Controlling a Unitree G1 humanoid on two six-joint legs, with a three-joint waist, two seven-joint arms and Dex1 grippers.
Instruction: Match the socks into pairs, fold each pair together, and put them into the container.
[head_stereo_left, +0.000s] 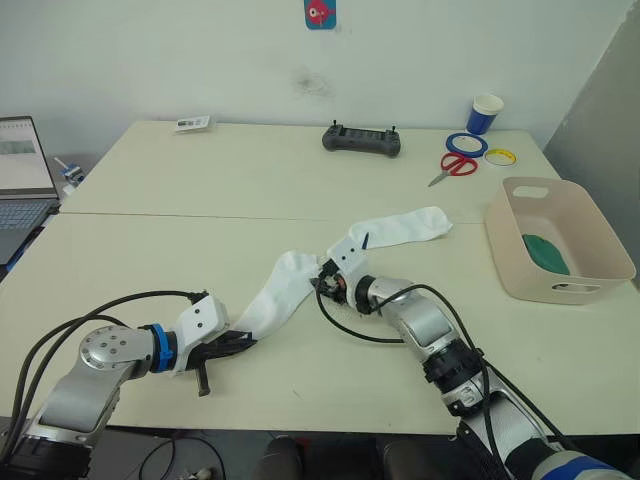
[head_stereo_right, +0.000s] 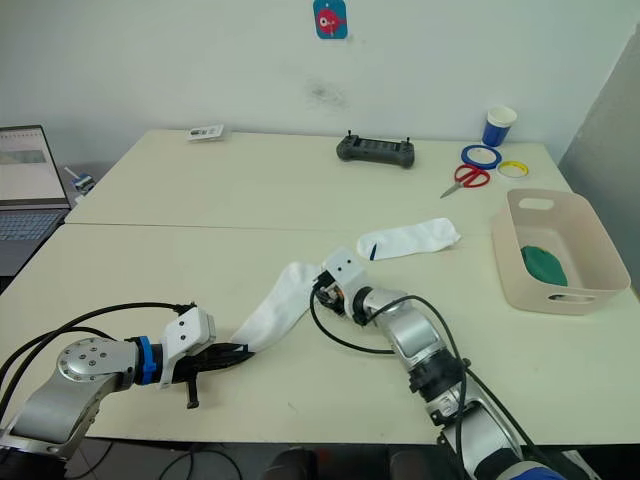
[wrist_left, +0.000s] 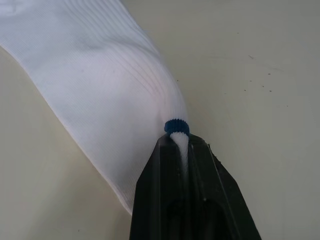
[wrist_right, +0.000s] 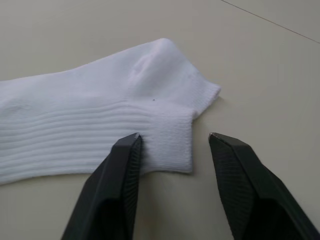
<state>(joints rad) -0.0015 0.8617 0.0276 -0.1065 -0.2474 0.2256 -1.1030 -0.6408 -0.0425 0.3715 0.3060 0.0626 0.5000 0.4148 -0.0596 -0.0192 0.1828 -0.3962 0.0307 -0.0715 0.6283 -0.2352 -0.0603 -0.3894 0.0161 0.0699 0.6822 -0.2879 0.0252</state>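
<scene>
Green pair's already in the tub (head_stereo_left: 605, 240); left claw (head_stereo_left: 232, 344) pinches one white sock (head_stereo_left: 275, 295), right claw (wrist_right: 174, 150) gapes at its cuff; other sock (head_stereo_left: 405, 227) waits nearby, unfolded.

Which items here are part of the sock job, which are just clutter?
Job:
- near white sock, pinched by left end effector
- far white sock
- green sock in container

Clutter:
- controller
- scissors
- tape rolls
- blue cup
- laptop
</scene>
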